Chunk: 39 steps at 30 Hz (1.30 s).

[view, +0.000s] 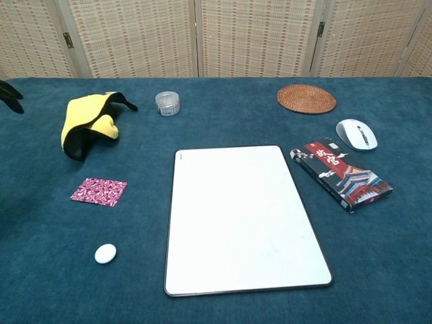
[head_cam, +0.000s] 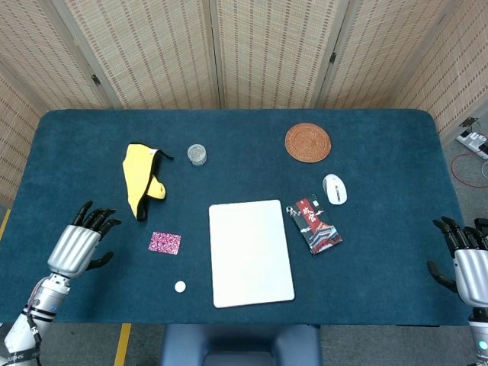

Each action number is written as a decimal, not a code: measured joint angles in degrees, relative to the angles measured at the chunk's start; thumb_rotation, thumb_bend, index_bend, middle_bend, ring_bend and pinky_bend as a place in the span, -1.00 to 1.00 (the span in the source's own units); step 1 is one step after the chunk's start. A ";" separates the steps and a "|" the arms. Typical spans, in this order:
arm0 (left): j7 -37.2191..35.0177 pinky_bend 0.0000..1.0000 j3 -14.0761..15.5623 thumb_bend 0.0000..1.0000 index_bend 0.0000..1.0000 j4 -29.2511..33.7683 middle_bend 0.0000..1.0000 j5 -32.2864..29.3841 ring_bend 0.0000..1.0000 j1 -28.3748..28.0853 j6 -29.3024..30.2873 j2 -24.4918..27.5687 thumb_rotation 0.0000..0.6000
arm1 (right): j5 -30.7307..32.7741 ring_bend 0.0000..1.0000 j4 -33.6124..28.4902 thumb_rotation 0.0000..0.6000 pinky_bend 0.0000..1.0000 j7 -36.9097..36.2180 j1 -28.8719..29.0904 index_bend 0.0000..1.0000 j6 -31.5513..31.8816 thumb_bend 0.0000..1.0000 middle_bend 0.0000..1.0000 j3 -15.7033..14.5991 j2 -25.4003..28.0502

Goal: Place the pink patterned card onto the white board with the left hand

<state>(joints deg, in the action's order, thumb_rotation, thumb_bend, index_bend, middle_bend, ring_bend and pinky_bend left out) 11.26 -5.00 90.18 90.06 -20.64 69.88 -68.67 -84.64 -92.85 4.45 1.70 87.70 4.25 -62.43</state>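
Observation:
The pink patterned card (head_cam: 165,243) (view: 99,192) lies flat on the blue cloth, a short way left of the white board (head_cam: 251,252) (view: 243,219). My left hand (head_cam: 78,240) hovers over the table's left part, well left of the card, fingers spread and holding nothing; in the chest view only its fingertips (view: 9,91) show at the left edge. My right hand (head_cam: 467,261) stays at the table's right edge, fingers apart and empty, far from the board.
A yellow cloth (head_cam: 142,181) lies behind the card, a small white pebble (head_cam: 180,287) in front of it. A clear round jar (head_cam: 197,154) sits behind the board, slightly to its left; a woven coaster (head_cam: 308,142), a white mouse (head_cam: 334,189) and a dark printed box (head_cam: 314,225) sit to the right of the board.

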 measured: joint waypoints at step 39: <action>13.64 -0.39 0.28 -0.43 -0.42 -7.51 -0.38 -15.71 -0.39 -14.12 -19.61 -13.72 1.00 | 0.88 -0.50 1.56 1.00 -0.68 -1.83 -0.68 -0.69 -0.29 -0.38 -0.65 0.09 0.07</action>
<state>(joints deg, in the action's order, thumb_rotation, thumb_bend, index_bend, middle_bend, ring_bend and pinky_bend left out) 24.89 -4.72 82.66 74.35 -34.77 50.26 -82.39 -83.76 -91.29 2.62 1.02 87.41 4.34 -62.36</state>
